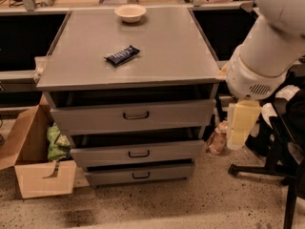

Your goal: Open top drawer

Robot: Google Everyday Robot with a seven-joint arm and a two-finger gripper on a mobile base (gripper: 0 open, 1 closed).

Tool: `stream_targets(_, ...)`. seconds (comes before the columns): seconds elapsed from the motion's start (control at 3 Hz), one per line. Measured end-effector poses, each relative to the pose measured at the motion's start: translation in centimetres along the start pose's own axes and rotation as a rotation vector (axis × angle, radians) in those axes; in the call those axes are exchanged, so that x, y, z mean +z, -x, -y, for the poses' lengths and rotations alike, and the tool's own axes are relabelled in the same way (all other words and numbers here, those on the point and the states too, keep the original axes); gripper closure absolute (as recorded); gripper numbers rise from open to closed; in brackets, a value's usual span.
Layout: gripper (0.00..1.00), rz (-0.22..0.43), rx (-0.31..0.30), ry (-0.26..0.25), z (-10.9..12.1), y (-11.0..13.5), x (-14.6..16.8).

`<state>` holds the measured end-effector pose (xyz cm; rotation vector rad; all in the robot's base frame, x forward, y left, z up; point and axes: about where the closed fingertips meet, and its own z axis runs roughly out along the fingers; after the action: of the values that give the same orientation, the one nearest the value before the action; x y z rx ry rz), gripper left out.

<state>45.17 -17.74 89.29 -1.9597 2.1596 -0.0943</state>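
The top drawer [95,118] is the widest grey front of three under the grey cabinet top [157,56]. Its small dark loop handle [136,115] sits at centre. A dark gap shows above the front, and some of the dark inside is visible. My gripper [242,124] hangs as a cream block below the white arm [271,46], to the right of the cabinet, beside the top drawer's right end. It is apart from the handle and holds nothing I can see.
Two narrower drawers [138,153] [140,174] lie below. A dark snack bar [122,55] and a bowl [130,12] sit on top. An open cardboard box [33,161] stands at the left. A bottle [218,138] and a black chair base [267,171] are at the right.
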Motion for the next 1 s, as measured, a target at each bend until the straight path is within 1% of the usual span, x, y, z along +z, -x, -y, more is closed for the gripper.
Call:
stream_targets(0.33,0.0,-0.004,-0.122,0.053,-0.5,3.3,6.5)
stream_targets(0.67,0.0,0.023,-0.215,0.107,-0.3,6.4,12.3)
stream_targets(1.0,0.0,0.023,-0.215,0.107,-0.3,6.4,12.3)
